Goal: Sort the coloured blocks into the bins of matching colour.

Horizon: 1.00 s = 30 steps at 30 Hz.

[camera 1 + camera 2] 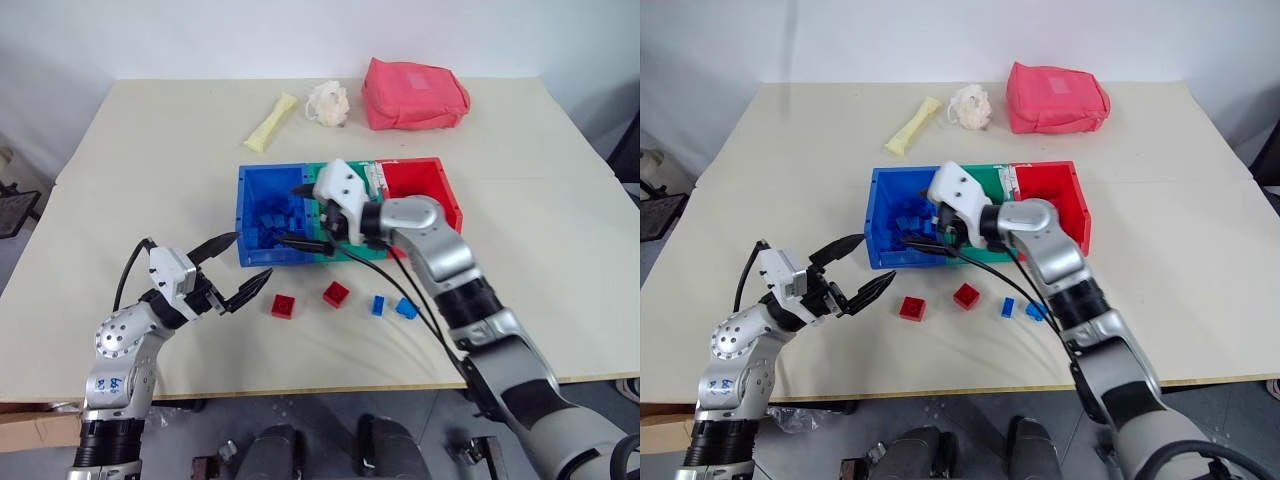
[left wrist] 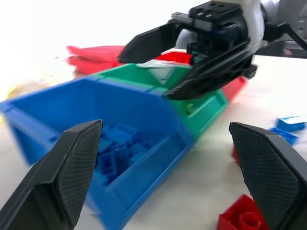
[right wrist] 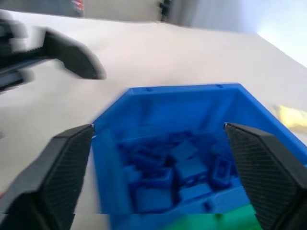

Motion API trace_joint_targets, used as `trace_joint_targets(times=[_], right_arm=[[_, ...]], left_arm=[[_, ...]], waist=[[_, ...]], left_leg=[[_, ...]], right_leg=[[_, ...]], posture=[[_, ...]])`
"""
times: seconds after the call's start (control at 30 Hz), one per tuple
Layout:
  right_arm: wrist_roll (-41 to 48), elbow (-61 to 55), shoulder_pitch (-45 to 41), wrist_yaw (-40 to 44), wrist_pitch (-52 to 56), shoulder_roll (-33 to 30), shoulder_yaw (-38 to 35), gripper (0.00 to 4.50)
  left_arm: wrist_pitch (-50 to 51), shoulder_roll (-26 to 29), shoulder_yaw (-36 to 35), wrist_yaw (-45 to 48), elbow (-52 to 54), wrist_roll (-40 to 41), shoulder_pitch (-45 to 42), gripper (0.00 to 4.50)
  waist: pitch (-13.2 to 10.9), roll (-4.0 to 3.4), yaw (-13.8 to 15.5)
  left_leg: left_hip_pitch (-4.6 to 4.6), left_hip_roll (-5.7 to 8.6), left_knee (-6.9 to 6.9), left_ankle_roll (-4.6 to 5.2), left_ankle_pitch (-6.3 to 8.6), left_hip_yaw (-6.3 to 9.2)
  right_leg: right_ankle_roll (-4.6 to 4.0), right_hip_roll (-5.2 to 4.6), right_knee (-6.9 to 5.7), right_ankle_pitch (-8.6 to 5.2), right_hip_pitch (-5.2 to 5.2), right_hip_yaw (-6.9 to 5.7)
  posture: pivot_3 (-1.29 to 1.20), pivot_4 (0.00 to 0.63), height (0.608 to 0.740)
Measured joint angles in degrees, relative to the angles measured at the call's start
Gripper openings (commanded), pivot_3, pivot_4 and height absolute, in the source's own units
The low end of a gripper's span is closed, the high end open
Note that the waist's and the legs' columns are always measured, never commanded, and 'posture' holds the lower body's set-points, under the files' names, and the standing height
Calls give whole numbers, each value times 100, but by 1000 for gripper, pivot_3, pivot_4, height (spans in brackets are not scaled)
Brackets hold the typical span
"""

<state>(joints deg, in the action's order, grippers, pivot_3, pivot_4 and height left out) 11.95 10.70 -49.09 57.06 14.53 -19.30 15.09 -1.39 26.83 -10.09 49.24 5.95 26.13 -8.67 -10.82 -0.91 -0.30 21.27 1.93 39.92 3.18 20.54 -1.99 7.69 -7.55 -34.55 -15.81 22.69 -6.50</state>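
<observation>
Left tool (image 1: 236,270) nearest me, fingers spread wide, empty, hovering over worktop (image 1: 130,180) beside loose bricks. My right tool (image 1: 303,215) over blue bin (image 1: 252,180), fingers apart, nothing held. Bins (image 1: 345,210) mid-worktop; blue one holds heap of blue blocks (image 3: 177,167) (sorted, I judge). Left to do: two red blocks (image 1: 284,306), two blue blocks (image 1: 393,306) on worktop before bins.

Beige table (image 1: 560,300), white wall (image 1: 200,35)
</observation>
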Motion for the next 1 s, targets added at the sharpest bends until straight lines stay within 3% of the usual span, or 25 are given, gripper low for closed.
trace_joint_targets(times=[0.17, 0.37, 0.67, 1.0], right_arm=[[331, -1066, 781, 470, 375, -678, -109, 4445], [627, -2411, 2245, 973, 1073, -2301, -479, 4445], [709, -3082, 4290, 983, 1430, -3659, -1643, 4445], [733, -3033, 4235, 824, 1427, -3711, -1906, 4445]], left_arm=[[-1, 292, 293, 770, -247, 40, -143, 4500], [1, 585, 593, 1593, -674, 32, -315, 4500], [-47, 754, 736, 2045, -893, -42, -271, 4500], [17, 859, 611, 2102, -682, -4, 138, 4500]], waist=[[0, 0, 15], [-1, 0, 43], [-1, 0, 67], [-1, 1, 66]], left_leg=[[0, -10, -2, -2, 1, -3], [2, -7, 0, 2, 2, -10], [0, -16, -3, -1, 3, -12], [0, -27, -1, -8, 7, -7]], right_leg=[[-4, 4, 3, -2, 1, -6], [-1, -5, 36, -1, -11, -7], [-1, -9, 51, 0, -19, 10], [-1, -24, 59, -1, -20, 37]], posture=[[0, 150, 740], [0, 150, 740], [0, 150, 740], [0, 150, 740]])
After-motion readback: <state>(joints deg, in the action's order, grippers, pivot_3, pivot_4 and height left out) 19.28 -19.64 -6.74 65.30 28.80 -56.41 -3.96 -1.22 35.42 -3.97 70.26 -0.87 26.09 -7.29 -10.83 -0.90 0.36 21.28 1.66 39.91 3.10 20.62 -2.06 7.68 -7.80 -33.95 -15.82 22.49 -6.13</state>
